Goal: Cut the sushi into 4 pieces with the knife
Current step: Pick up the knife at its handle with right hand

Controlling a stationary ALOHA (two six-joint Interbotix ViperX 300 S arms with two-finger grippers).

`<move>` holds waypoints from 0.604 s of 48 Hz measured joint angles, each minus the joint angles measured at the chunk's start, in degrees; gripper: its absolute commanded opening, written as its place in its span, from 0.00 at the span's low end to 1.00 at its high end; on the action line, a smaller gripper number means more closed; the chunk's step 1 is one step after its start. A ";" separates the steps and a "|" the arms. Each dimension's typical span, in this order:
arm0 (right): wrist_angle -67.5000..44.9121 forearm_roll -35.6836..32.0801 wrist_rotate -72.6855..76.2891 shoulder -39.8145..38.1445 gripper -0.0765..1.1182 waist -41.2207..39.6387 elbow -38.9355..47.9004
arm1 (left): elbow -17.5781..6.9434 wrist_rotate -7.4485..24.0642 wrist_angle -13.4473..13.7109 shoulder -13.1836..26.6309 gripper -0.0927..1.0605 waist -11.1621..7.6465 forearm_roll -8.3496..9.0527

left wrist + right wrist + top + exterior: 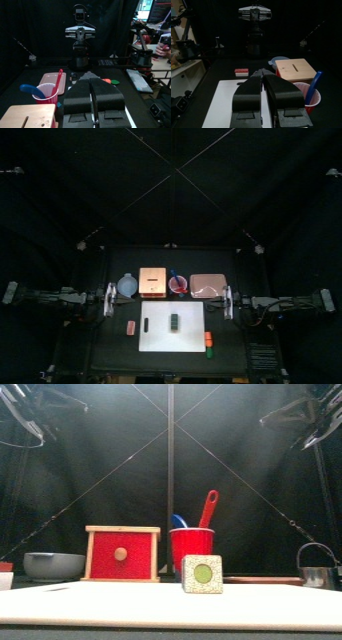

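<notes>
Both clenched on nothing, your left claw (91, 75) and right claw (262, 71) parked at opposite worktop (114, 343) sides; sushi roll (175, 318) on white cutting board (158, 333), red knife (209, 506) in red cup (191, 549) behind

No legible text, label, brand or number. Nothing readable on red cup (191, 549), wooden box (122, 554), white cutting board (171, 324), sushi roll (202, 573).

We find open room over the white cutting board (190, 325). Behind it the bowl (127, 285), wooden box (154, 281), red cup (178, 285) with upright utensils (209, 506) and pink tray (207, 283) crowd the counter (114, 353). A red toy (131, 328) and an orange toy (209, 337) flank it.
</notes>
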 measured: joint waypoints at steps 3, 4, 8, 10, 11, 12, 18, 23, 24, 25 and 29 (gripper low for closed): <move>0.18 0.44 0.35 0.44 0.10 -0.18 -0.62 | 0.18 0.09 -1.05 0.97 0.09 -0.09 0.00; 0.35 0.70 0.79 0.79 0.11 -0.26 -1.14 | 0.26 0.00 -1.49 1.58 0.09 0.00 0.00; 2.81 2.90 0.97 4.22 0.18 -1.76 -4.66 | 0.26 0.09 -3.08 5.10 0.13 -0.09 0.00; 5.80 3.78 0.97 7.38 0.23 -2.55 -7.82 | 0.18 0.09 -3.87 6.77 0.14 -0.09 0.00; 6.94 3.96 1.05 8.61 0.27 -2.99 -8.88 | 0.18 0.18 -4.04 7.47 0.15 -0.09 0.00; 9.14 4.04 1.05 10.37 0.29 -3.60 -10.63 | 0.09 0.09 -4.22 8.17 0.15 -0.09 0.00; 22.59 3.08 0.97 20.04 0.53 -5.98 -20.30 | -0.97 0.09 -4.66 11.87 0.18 -0.09 0.09; 33.31 0.70 0.88 26.63 0.75 -7.03 -27.60 | -1.05 0.18 -4.66 12.74 0.19 0.00 0.09; 34.72 -0.09 0.79 27.42 0.80 -7.12 -28.48 | -1.05 0.26 -4.66 12.74 0.19 0.00 0.00; 36.21 -0.88 0.44 28.56 0.83 -7.21 -29.62 | -1.05 0.18 -4.66 12.74 0.19 0.09 0.00; 41.22 -4.92 0.35 32.34 0.90 -7.29 -33.40 | -1.05 0.09 -4.66 12.83 0.19 0.09 0.00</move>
